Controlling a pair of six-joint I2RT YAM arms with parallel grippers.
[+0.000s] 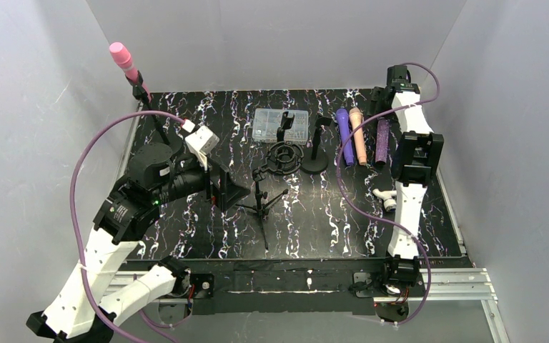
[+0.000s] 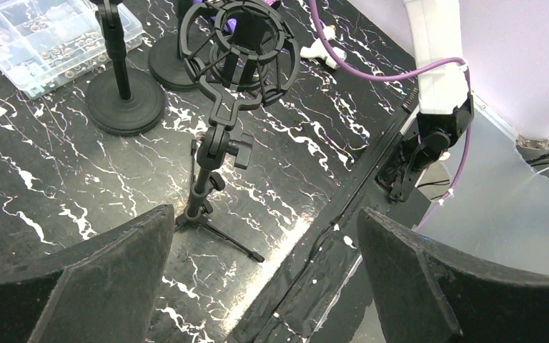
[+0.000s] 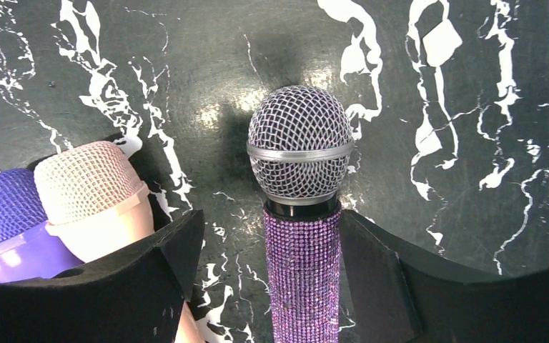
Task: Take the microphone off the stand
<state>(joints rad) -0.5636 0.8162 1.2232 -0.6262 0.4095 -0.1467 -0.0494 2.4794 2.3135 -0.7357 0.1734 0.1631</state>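
Though left gripper (image 2: 264,218), right gripper (image 3: 271,227) both open, empty: small parts (image 2: 58,60) in clear box (image 2: 96,58).

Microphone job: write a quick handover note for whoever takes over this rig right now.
Left gripper: open, empty, hovering near the tripod stand, whose cradle is empty.
Right gripper: open, one finger on each side of the glitter microphone, which lies on the table at the right; not clamped.
Things: the purple microphone and peach microphone lie beside the glitter one. The pink microphone sits in its stand at the far left corner.
Done: three microphones lie on the table, off any stand.
Left: the pink microphone is not yet removed; probably the left arm's job, being nearer.
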